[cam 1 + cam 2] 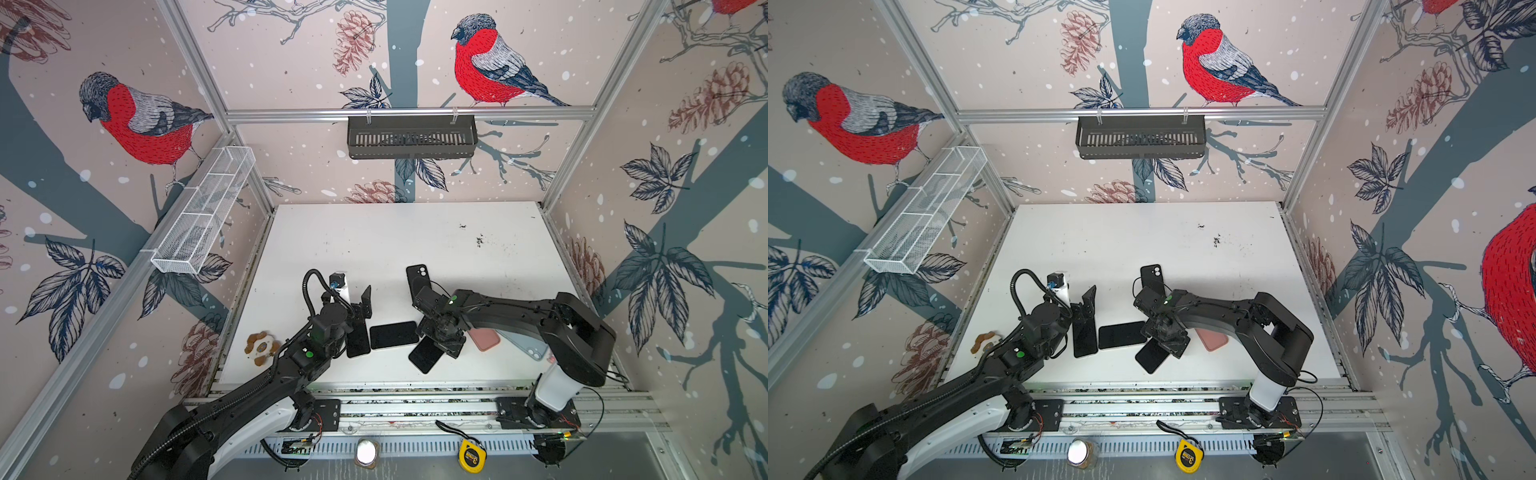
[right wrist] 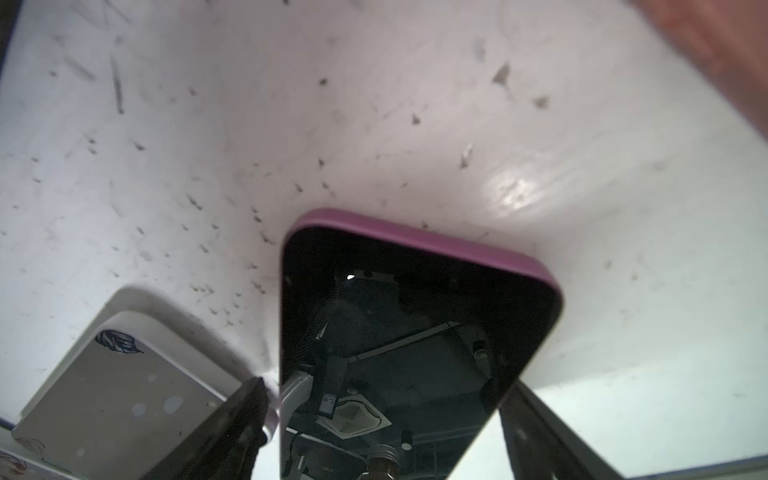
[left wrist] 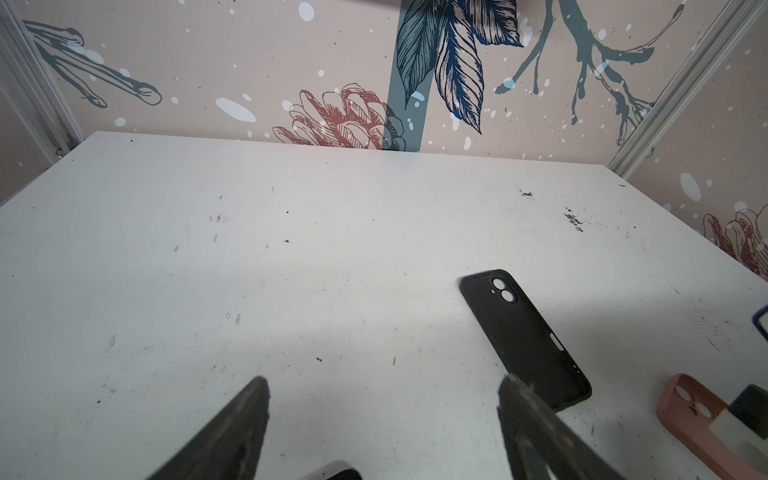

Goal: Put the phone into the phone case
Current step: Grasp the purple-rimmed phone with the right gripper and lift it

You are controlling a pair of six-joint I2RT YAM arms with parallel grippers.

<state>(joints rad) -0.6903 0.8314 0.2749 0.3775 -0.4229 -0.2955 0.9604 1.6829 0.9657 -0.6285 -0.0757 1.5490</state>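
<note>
Several dark phones lie screen-up near the table's front edge. My right gripper (image 1: 441,344) (image 2: 382,388) is low over the angled phone (image 1: 424,359) (image 2: 415,311), which has a purple rim. Its two fingers press against the phone's long sides, and the phone rests flat on the table. The empty black phone case (image 1: 417,275) (image 3: 523,336) lies just behind that arm. My left gripper (image 1: 360,303) (image 3: 382,380) stands open above bare table with nothing between its fingers, and a phone (image 1: 358,343) lies just below it.
Another phone (image 1: 394,334) lies between the two grippers. A pink case (image 1: 484,340) and a light blue case (image 1: 527,345) sit under the right arm. A brown toy (image 1: 262,345) sits on the table near its left edge. Baskets hang on the back wall (image 1: 411,137) and the left wall (image 1: 203,212).
</note>
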